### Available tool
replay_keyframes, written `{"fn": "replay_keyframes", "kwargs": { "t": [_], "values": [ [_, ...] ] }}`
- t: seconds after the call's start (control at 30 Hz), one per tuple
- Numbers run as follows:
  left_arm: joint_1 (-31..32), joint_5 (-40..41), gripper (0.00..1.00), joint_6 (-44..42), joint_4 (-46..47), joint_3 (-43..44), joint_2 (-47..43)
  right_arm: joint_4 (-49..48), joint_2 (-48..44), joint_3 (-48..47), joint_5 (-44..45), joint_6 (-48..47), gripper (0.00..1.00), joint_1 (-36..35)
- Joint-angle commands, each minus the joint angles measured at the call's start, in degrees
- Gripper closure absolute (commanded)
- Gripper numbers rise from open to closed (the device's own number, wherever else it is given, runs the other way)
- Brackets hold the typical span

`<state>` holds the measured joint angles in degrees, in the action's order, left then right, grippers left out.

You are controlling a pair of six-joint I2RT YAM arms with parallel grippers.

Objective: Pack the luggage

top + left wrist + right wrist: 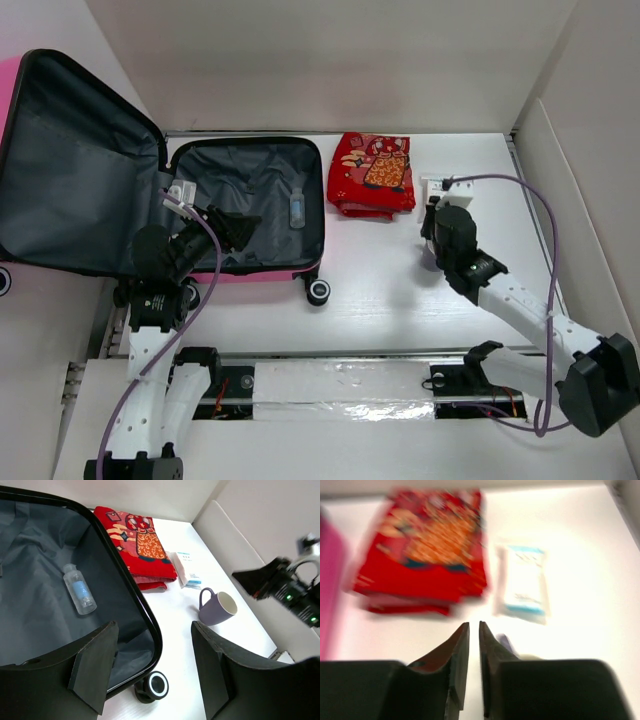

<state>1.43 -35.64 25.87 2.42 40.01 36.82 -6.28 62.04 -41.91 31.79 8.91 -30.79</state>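
Pink luggage (245, 170) open just beneath left gripper (233, 226)

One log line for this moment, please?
suitcase open, bottle inside | cloth, packet, mug on table | left end effector open | right end effector nearly shut, empty

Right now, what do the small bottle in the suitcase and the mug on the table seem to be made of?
Small bottle: probably clear plastic, since the grey lining shows through it. Mug: likely glazed ceramic, smooth lilac outside, pale inside, thick rim.
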Motion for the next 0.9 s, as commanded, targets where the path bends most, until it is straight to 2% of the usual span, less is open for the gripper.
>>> {"fn": "replay_keyframes", "kwargs": {
  "t": [0.0, 0.07, 0.13, 0.37, 0.57, 0.63, 0.73, 0.77, 0.83, 0.87],
  "values": [
    [0.8, -1.5, 0.43, 0.2, 3.6, 2.0, 0.4, 1.8, -3.9, 4.5, 1.3, 6.1, 0.66, 3.5],
    [0.8, -1.6, 0.43, 0.5, 4.0, 1.8, 0.2, 3.3, -4.0, 5.2, 0.6, 8.2, 0.43, 4.8],
    [0.8, -1.4, 0.43, 0.5, 4.0, 1.7, -0.3, 5.6, -3.0, 5.5, 0.1, 10.1, 0.37, 6.6],
    [0.8, -0.4, 0.43, 0.1, 3.2, 1.7, -1.2, 5.7, 3.9, 4.3, -7.8, 10.4, 0.37, 9.7],
    [0.8, -0.8, 0.43, 0.3, 3.6, 1.7, -1.8, 6.1, 8.1, 3.1, -13.2, 10.3, 0.43, 11.0],
    [0.8, -0.7, 0.43, 0.2, 3.4, 1.7, -2.1, 6.1, 9.1, 3.0, -13.1, 10.4, 0.47, 11.0],
    [1.3, -0.2, 0.43, 0.0, 3.0, 2.0, -2.0, 6.1, 10.6, 2.9, -12.9, 10.7, 0.59, 11.0],
    [1.3, -0.3, 0.43, 0.0, 2.9, 1.9, -2.0, 6.1, 10.8, 3.0, -12.8, 10.8, 0.79, 11.0],
    [1.3, -0.3, 0.43, 0.0, 2.9, 1.8, -2.4, 7.9, 9.9, 3.1, -11.1, 10.7, 0.96, 10.2],
    [1.3, -0.2, 0.43, -0.1, 2.8, 1.8, -2.5, 8.0, 8.7, 3.2, -10.1, 10.6, 1.00, 9.3]
  ]
}}
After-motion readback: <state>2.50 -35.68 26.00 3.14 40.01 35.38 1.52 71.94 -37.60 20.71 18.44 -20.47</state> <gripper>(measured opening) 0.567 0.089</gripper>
